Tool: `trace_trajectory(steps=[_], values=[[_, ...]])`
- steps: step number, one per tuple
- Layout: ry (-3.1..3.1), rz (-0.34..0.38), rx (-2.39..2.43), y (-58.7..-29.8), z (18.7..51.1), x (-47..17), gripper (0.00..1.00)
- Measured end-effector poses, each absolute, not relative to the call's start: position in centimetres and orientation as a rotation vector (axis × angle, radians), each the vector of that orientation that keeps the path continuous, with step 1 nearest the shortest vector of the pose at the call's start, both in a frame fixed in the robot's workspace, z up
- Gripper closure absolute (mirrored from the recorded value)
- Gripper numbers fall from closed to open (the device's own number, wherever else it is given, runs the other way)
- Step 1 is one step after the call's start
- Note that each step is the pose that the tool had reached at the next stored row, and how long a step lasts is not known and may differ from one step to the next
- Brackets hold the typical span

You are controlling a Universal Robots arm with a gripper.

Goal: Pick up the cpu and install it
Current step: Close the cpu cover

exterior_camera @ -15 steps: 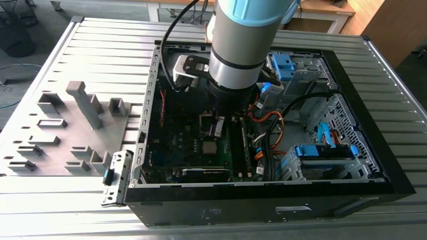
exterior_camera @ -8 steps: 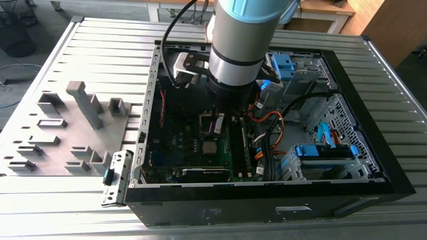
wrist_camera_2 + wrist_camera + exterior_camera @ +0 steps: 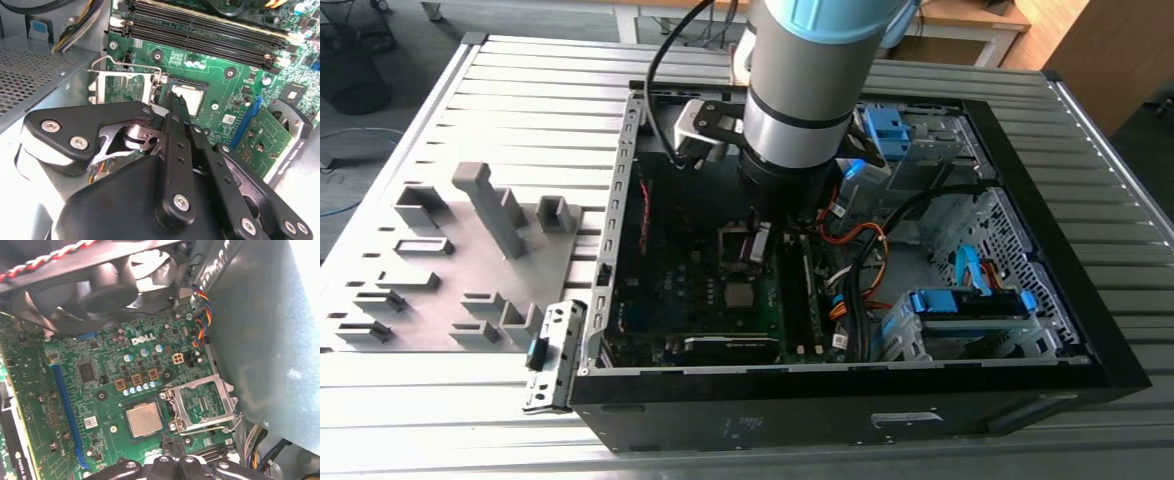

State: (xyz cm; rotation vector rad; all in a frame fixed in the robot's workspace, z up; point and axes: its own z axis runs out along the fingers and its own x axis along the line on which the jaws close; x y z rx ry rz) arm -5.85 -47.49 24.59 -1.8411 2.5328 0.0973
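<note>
**One chip seated, socket frame left open**

One cpu (image 3: 144,419) lies flat in its socket just beyond my gripper (image 3: 172,462). Its silver top faces up and sits square with the socket's edges in both wrist views. I am not holding it, and I see nothing else in my grasp. My gripper is clenched shut. It hovers close by the socket's edge.

I judge the placing done. Right beside the cpu the metal retention frame (image 3: 204,407) stands swung open, so clamping the chip down looks like the part left.

Farther out lie the green motherboard (image 3: 112,412), its blue expansion slot (image 3: 67,415) and the black fan (image 3: 100,290).

In the exterior view my arm (image 3: 807,70) drops steeply into the open computer case (image 3: 1107,370), wrist low over the board.
</note>
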Motion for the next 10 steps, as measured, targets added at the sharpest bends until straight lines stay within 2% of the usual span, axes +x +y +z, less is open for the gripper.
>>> trace_trajectory(steps=[10], values=[[2.561,0.097,-1.8,-47.02,24.5,-5.37,0.89]])
